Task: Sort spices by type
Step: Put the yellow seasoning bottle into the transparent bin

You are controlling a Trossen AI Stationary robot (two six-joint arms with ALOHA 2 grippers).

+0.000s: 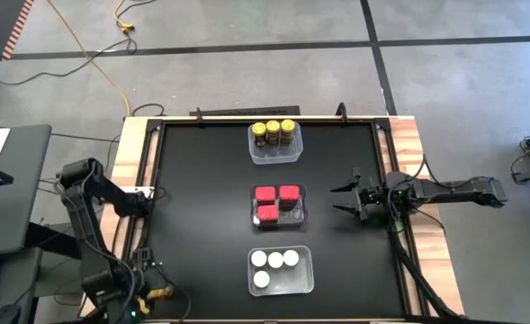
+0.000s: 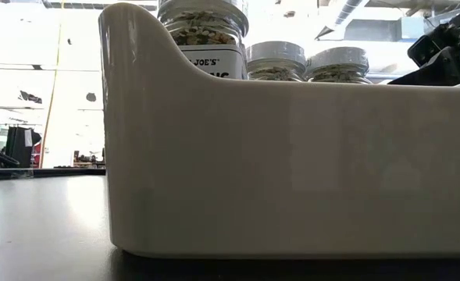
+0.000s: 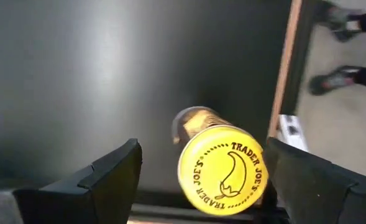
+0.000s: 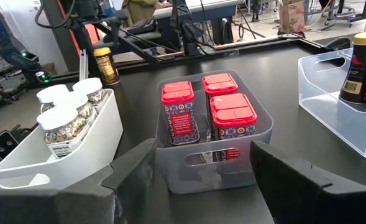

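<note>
Three clear tubs stand in a row down the table's middle. The far tub (image 1: 274, 147) holds three yellow-capped amber jars (image 1: 273, 133). The middle tub (image 4: 215, 163) holds three red tins (image 4: 215, 107), and the near tub (image 1: 281, 271) holds several white-capped jars (image 4: 63, 118). One more yellow-capped jar (image 3: 222, 172) stands upright near the table's near left corner. My left gripper (image 3: 202, 150) hangs open above it, pointing down, one finger on each side of the cap. My right gripper (image 1: 342, 200) is open, level, just right of the middle tub. My left gripper comes at the lone jar from above, pointing down. A wide gap shows between one finger (image 3: 111, 177) and the yellow cap (image 3: 232, 177). The other finger (image 3: 307, 180) stands right beside the cap's edge, and I cannot tell whether it touches.
The table's wooden rim (image 3: 284, 74) runs close beside the lone jar, with floor and a person's shoes (image 3: 337, 79) beyond it. In the low view, the near tub's white wall (image 2: 292, 164) fills the picture. Bare black table lies left and right of the tub row.
</note>
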